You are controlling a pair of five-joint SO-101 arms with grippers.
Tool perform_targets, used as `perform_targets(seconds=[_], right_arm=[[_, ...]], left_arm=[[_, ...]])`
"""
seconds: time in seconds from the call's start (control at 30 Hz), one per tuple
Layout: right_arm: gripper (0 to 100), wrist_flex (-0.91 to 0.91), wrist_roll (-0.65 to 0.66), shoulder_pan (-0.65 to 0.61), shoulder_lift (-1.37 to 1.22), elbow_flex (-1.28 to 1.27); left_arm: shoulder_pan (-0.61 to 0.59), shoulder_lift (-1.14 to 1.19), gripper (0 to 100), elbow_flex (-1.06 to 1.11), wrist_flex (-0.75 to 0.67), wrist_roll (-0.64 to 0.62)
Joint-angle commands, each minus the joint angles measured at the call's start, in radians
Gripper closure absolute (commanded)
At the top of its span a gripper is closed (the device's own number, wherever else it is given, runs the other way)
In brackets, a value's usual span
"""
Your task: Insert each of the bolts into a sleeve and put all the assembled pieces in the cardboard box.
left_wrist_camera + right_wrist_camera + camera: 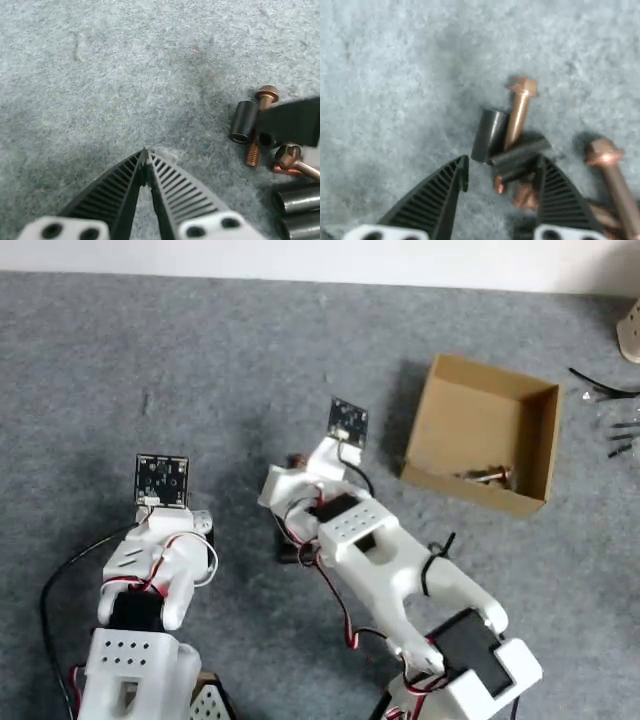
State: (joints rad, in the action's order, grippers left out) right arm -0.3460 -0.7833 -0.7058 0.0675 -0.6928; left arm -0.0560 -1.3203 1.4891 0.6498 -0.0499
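Left claw [146, 159]: closed, empty, over table [100, 75].
Right claw [502, 162]: open, astride sleeve [520, 156] and bolt [517, 115].
Cardboard box [470, 487]: table's 2 o'clock, holding assembled piece [490, 476].

A grey carpet [200, 360] carried everything. A box [480, 435] sat on it toward the right of the high view, open side up. Past the box, near the right edge, a few small dark bits [618, 430] lay scattered on the carpet. Nearer the middle lay a cluster of loose parts. A black sleeve [489, 135] lay on its side, and a copper bolt [518, 112] touched it along its length. A second sleeve [520, 157] crossed that bolt's shank. A second bolt [612, 175] lay just beside them, with its head pointing toward the cluster. Two more sleeves [297, 200] lay side by side nearby.
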Motion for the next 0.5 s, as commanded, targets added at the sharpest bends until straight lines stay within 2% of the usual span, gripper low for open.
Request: perform_targets(seconds=[0.0, 0.47], right_arm=[[82.4, 0.027, -0.008, 0.053, -0.01, 0.064], [82.7, 0.024, -0.009, 0.039, -0.134, 0.058]], left_arm=[[-0.012, -0.005, 99, -0.033, -0.021, 0.006], [-0.012, -0.002, 99, -0.033, -0.021, 0.006]])
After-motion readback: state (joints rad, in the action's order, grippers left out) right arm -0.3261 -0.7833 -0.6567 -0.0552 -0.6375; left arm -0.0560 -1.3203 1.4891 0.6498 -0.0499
